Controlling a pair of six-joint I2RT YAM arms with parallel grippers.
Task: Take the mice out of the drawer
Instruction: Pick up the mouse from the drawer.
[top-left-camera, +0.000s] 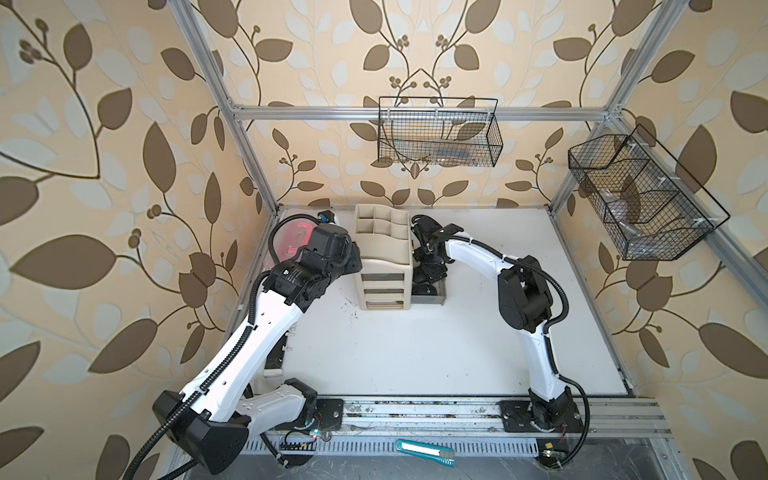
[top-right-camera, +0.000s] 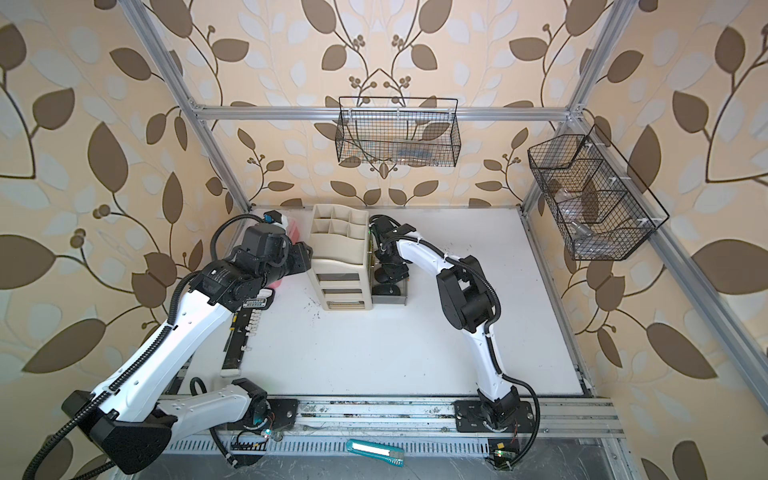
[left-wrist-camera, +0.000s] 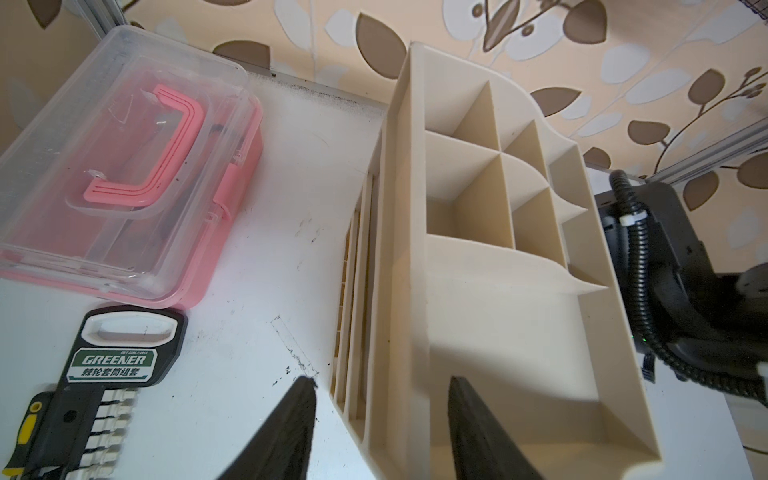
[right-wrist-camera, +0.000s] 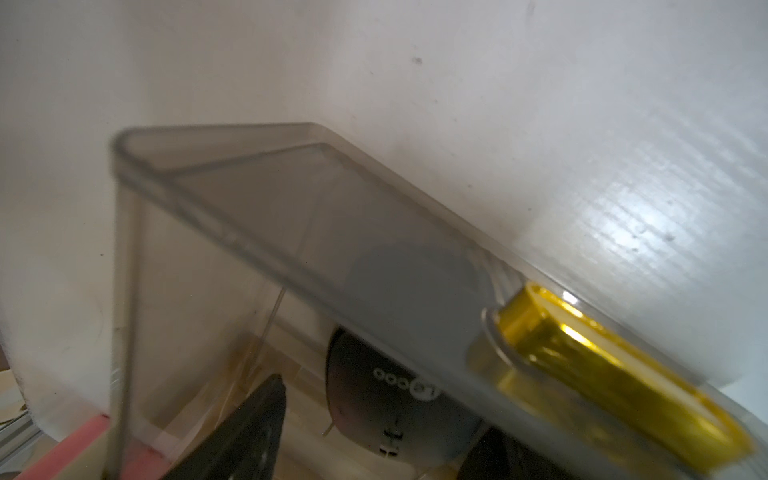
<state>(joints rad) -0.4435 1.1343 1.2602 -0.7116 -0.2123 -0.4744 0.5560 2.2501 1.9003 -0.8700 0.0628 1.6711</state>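
First, back-left corner: clear box (left-wrist-camera: 124, 166), pink base and pink handle, lid down, close to the wall frame. Just beside it, nearer the robot, is a socket set (left-wrist-camera: 108, 374) on a black holder, lying along the table's left edge. Its green label reads "GREENER" with a line of Chinese characters beneath. The smaller print above is too fine to read.

Left gripper (left-wrist-camera: 381, 380): fingers stand apart, one over bare table, one over the beige organiser (top-left-camera: 384, 257), with the organiser's left wall between them. Whether the pads press that wall cannot be told. A narrow strip of table lies free between organiser and clear box.

Organiser: upright at back centre, six small compartments and a shallow tray on top, stepped drawer fronts facing the robot. No writing seen.

Drawer (top-left-camera: 440, 297): smoky translucent, gold knob (right-wrist-camera: 602, 374), just beside the organiser's right side. Two black mice lie inside. The white logo on the back of one shows only a few round letters.

Right gripper (right-wrist-camera: 384, 409): pointing down into the drawer, jaws spread either side of one black mouse, a gap showing beside one finger. The drawer walls are close on both sides.

Table (top-left-camera: 415, 353): white, open across the middle, front and right, up to the front rail (top-left-camera: 415, 409). A teal utility knife (top-left-camera: 424, 451) lies beyond that rail. The back-wall wire basket (top-left-camera: 440, 133) and right-wall wire basket (top-left-camera: 640, 199) hang well above.
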